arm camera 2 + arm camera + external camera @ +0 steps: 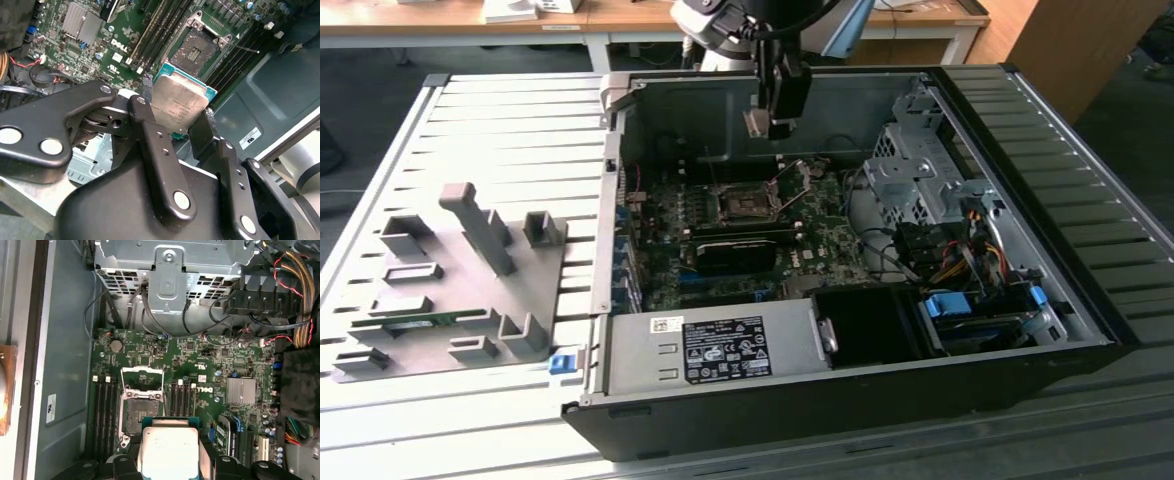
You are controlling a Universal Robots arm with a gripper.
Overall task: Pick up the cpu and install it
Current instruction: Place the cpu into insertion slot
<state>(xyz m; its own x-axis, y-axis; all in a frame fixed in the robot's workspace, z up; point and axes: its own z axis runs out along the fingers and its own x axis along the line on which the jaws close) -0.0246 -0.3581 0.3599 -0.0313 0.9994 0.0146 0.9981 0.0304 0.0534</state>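
The pincer (pixel 771 118) hangs over the open case (pixel 854 395), in front of its far wall and clear of the board (pixel 817 250). It is closed on the cpu (pixel 757 122), with one black finger on each of two opposite edges, so the chip is held in the air and touches nothing else. In both wrist views the cpu (pixel 180 102) (pixel 167 450) shows its silvery top and a thin green rim between the fingers (pixel 145 120).

The socket (pixel 750 205) lies in the middle of the board, open and bare, with its metal frame tipped up beside it. In the first wrist view the socket (pixel 140 407) sits just beyond the held chip, with dark memory slots (pixel 102 410) on either side. A finned heatsink (pixel 241 390) stands further along the board.

The case lies on its side on the ribbed desk (pixel 507 130), taking up the middle and the half toward the exterior view's right. A power supply (pixel 714 350) fills its near corner, and a drive cage (pixel 921 170) with bundled cables lies toward the exterior view's right. A grey fixture (pixel 467 270) rests near the desk's edge at the exterior view's left, well apart from the pincer, with a green memory stick (pixel 420 322) lying in it.
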